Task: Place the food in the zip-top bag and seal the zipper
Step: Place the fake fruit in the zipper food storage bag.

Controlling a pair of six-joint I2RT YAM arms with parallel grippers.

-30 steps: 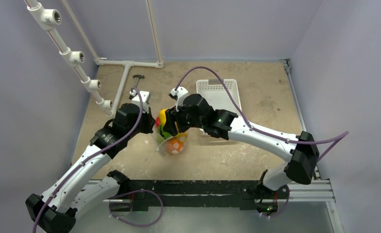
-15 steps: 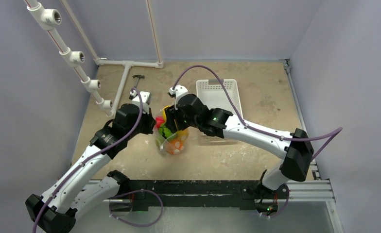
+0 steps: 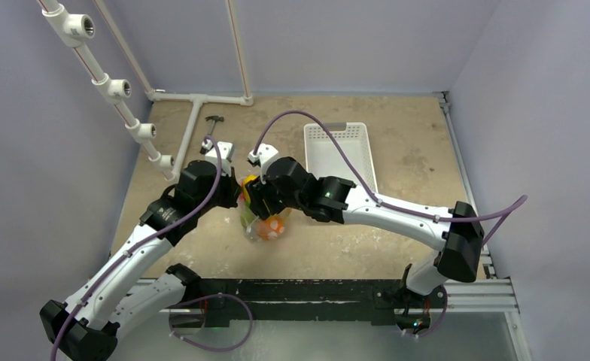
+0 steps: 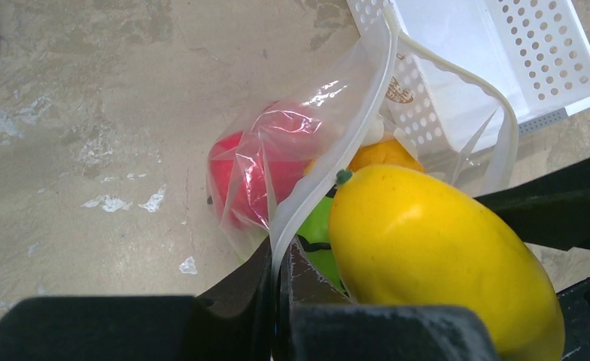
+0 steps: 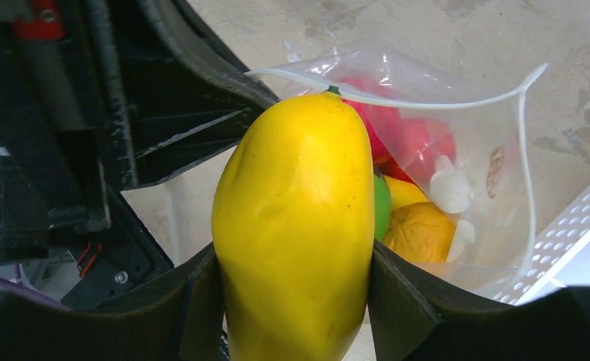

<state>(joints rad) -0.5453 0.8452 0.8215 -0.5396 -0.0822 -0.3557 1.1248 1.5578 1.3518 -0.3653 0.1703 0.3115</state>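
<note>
In the top view the two wrists at centre frame cover most of the zip-top bag (image 3: 266,228), and both grippers' fingers are hidden there. The right arm covers the lower left corner of the white basket (image 3: 337,147). A small dark object (image 3: 214,119) at upper left is a hammer. In the left wrist view the left gripper (image 4: 277,259) is a blurred dark mass cut by the bottom edge. The yellow fruit (image 4: 435,256) runs off the lower right and hides most of a green fruit (image 4: 318,241). In the right wrist view the bottom edge cuts off the right gripper (image 5: 296,263) and the yellow fruit's lower end.
</note>
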